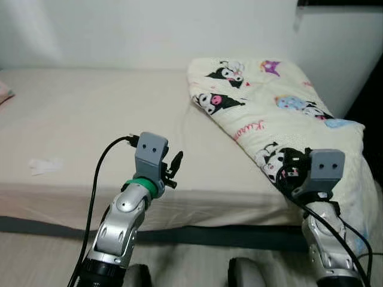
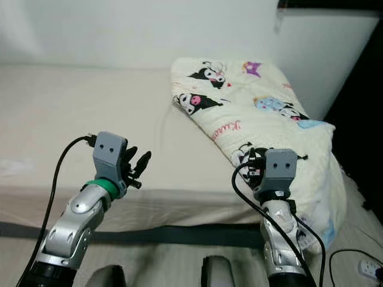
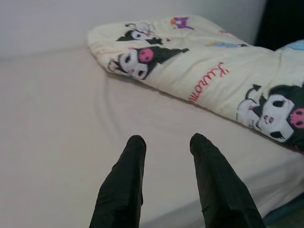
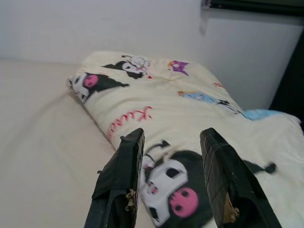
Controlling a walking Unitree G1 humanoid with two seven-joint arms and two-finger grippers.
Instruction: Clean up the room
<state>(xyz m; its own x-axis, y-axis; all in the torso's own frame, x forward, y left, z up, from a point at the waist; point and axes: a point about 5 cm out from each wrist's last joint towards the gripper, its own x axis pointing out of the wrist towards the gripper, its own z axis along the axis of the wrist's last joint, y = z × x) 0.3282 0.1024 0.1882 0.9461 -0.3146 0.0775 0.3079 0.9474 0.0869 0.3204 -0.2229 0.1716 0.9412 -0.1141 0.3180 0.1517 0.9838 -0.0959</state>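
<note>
Reaching out over the near edge of the bed (image 1: 90, 119), both grippers hang with their fingers spread and nothing held. The right gripper (image 4: 173, 178) is poised just above the cartoon-printed quilt (image 1: 269, 101), a black-and-pink figure on the cloth lying straight between its two fingers; that looks like a lineup for a pinch on the near end of the quilt, though no contact can be made out. The left gripper (image 3: 166, 175) has bare sheet under and ahead of its fingers, the quilt's long edge lying beyond them and off toward the right arm, perhaps waiting to take a second hold. The quilt lies bunched on the bed, trailing over the corner nearest the right fingers. Farther out from the left fingers, a small white scrap (image 1: 45, 165) rests on the sheet. Beyond everything stands the white wall (image 1: 149, 30). Nothing blocks either gripper.
</note>
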